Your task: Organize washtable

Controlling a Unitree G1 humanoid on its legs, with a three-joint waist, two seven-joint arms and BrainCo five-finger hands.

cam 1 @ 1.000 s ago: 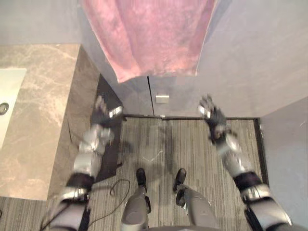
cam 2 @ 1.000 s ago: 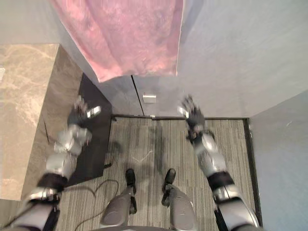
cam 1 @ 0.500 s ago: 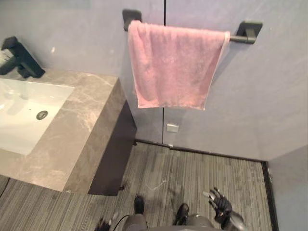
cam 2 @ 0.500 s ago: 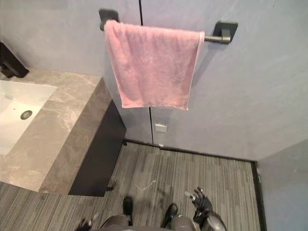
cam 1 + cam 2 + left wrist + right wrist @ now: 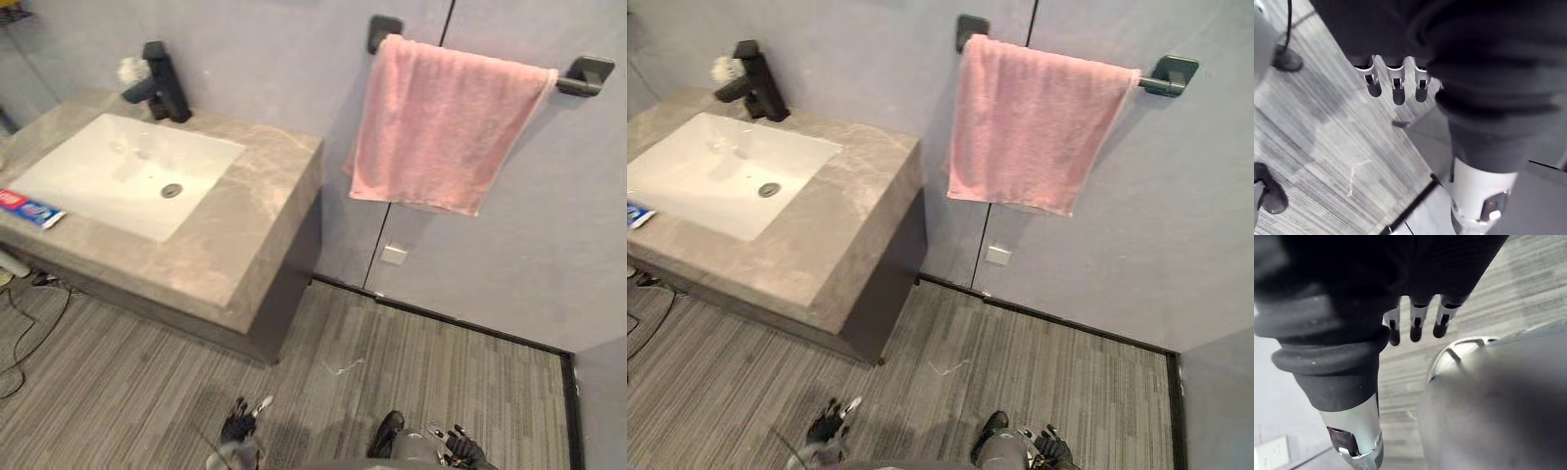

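Left hand (image 5: 237, 427), low by the floor: fingers (image 5: 1396, 90) straight, holding nothing. Right hand (image 5: 460, 450), low at right: fingers (image 5: 1415, 328) likewise straight and empty.

Stone table (image 5: 245, 245), far left, well apart from both hands. It carried a white sink (image 5: 118, 166), a black faucet (image 5: 165, 86) and a toothpaste tube (image 5: 29, 209) on its left rim.

Pink towel (image 5: 441, 127) hung on a wall rail (image 5: 586, 76), far right.

Risk, as judged: the tube lay near the edge, so a clumsy reach could knock it off. The table's near corner stood in the way.
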